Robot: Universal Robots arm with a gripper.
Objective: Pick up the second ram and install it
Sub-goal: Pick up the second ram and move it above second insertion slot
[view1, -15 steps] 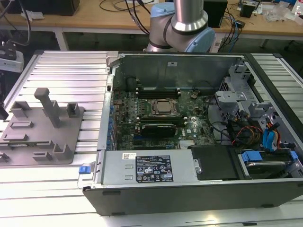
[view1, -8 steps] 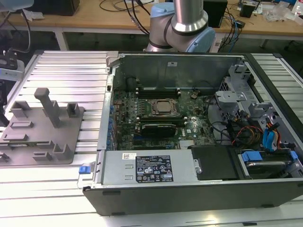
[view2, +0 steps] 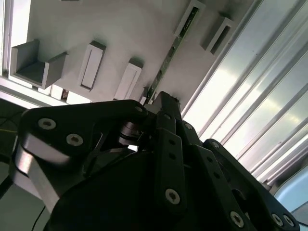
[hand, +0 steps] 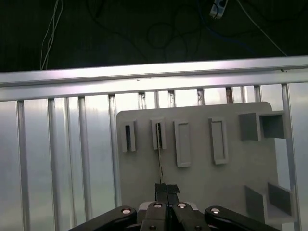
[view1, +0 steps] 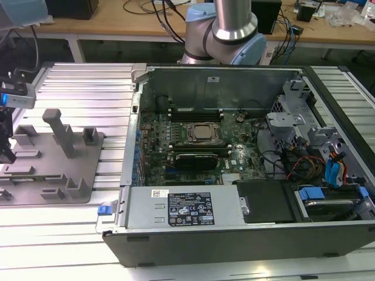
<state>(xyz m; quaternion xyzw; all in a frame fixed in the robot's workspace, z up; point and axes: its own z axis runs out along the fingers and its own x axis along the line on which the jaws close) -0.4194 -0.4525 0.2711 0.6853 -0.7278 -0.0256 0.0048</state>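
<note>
While the second ram [hand: 160, 159] is seen edge-on in the first wrist view, standing on its long edge in a narrow raised slot of the grey tray [hand: 202, 183], the pincer [hand: 167, 188] is closed above it. The two fingers are drawn together with the thin green stick below them. In the second wrist view the same stick [view2: 173, 50] is shown running away from the pincer [view2: 161, 98] across the tray [view2: 96, 24], its far end held in a slot and its near end lost behind the black fingers. Further raised slots are seen on either side of it in both wrist views. The tray [view1: 88, 170] is laid on the ribbed metal counter [view1: 76, 82], at the exterior view's left of an open computer case [view1: 234, 234]. Inside that case the square processor socket [view1: 202, 133] is seen, flanked by long black memory slots [view1: 196, 111].
</note>
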